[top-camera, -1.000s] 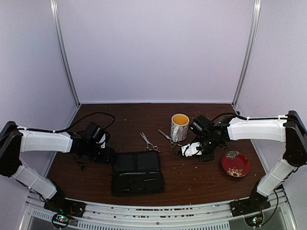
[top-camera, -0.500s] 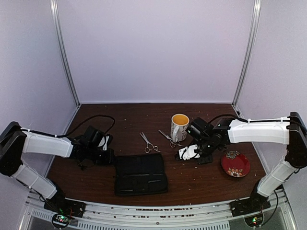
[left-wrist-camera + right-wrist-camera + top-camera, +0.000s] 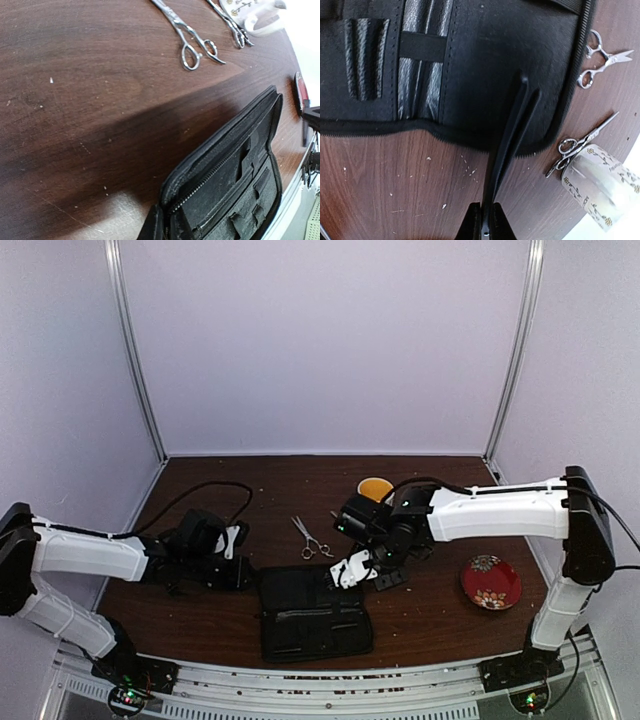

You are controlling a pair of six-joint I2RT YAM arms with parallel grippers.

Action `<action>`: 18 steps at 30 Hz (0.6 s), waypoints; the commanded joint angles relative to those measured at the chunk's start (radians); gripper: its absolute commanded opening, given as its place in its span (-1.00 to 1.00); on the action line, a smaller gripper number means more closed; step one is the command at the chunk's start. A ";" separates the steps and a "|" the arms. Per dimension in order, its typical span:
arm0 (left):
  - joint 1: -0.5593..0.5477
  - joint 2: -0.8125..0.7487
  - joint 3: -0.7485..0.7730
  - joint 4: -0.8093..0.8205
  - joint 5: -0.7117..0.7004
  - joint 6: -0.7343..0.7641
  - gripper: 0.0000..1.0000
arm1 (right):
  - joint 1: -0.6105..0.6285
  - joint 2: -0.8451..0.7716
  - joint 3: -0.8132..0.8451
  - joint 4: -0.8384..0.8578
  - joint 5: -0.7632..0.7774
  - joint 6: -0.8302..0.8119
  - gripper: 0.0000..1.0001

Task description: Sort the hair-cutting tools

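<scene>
My right hand [image 3: 485, 219] is clamped on the end of one thin black clip [image 3: 512, 125], held over the open black case [image 3: 470, 40] by the tabletop's near edge. The clip looks light, stiff and slippery. My left hand [image 3: 156, 226] seems to pinch the case's edge. Two scissors [image 3: 600, 57] lie mid-tabletop. I cannot find a second clip.

scissors [image 3: 312, 538] lie just behind the case [image 3: 315, 613]; clip [image 3: 512, 125] above it; mug [image 3: 375, 486] farther back, right; plate [image 3: 490, 581] well right

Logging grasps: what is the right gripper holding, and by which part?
A thin black clip, pinched at one end by the right gripper.
</scene>
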 commanded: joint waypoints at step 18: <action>-0.032 -0.022 0.001 0.033 -0.027 -0.019 -1.00 | 0.095 0.281 0.256 -0.200 0.182 0.088 -1.00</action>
